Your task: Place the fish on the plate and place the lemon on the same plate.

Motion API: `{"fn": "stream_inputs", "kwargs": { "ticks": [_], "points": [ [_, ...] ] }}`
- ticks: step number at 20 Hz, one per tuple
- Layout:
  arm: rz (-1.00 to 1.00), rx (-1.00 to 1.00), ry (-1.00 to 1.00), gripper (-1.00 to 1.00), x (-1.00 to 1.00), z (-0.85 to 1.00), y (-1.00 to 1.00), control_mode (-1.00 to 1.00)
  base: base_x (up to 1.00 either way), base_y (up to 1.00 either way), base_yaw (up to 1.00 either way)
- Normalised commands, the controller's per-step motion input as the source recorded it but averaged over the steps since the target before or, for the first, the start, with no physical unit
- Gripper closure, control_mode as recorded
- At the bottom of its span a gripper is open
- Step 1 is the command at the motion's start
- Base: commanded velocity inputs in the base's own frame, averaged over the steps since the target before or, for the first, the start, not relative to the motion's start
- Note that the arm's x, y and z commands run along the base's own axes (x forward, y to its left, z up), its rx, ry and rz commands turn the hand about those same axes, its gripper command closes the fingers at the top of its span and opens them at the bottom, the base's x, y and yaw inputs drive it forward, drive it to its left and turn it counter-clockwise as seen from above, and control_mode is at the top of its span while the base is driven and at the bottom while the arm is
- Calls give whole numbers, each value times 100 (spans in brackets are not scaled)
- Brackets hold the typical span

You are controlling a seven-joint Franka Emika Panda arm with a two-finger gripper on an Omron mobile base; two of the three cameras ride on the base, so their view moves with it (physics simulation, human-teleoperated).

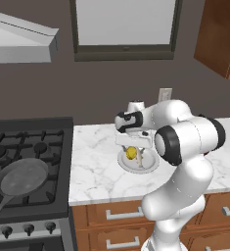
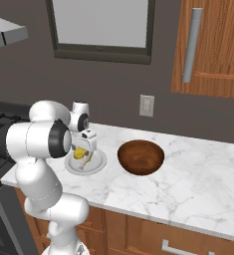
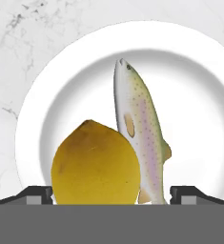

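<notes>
Lemon [image 3: 95, 164] and fish [image 3: 141, 135] lie together in the well of the plate [image 3: 42, 100], the fish stretched lengthwise and the lemon pressed against its flank near the tail. Seen from the hand camera, the gripper [image 3: 111, 194] hangs directly above the plate with its two dark fingertips [image 3: 35, 194] spread wide, one on either side of the lemon and clear of its skin, so nothing is clamped between them. The fish's head points toward the plate's far rim in that view, and its tail end lies just beside the lemon.

From the base cameras, the plate [image 1: 153, 164] sits on the white marble counter [image 1: 97, 166], with the white arm bent over it and the gripper [image 1: 133, 144] poised just above the yellow lemon [image 1: 131, 153]. A brown bowl [image 2: 141, 157] stands on the counter just beside the plate [image 2: 96, 167], on the side away from the stove. On the plate's other side, well apart from it, a dark grey frying pan [image 1: 21, 179] rests on the black stove [image 1: 38, 142]. Behind the plate, a wall outlet [image 2: 147, 105] is set into the dark wall.
</notes>
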Motion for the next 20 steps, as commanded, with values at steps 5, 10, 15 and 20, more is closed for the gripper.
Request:
{"fn": "stream_inputs", "kwargs": {
  "ticks": [5,10,15,20],
  "points": [
    [-2,0,0,-100,0,8,0,-100,0,0,0],
    [-1,0,-2,-100,-27,52,0,-100,0,0,0],
    [-1,0,-3,-100,-41,43,0,-100,0,0,0],
    [-1,0,-10,-100,-75,52,0,-100,0,0,0]
  ]
}}
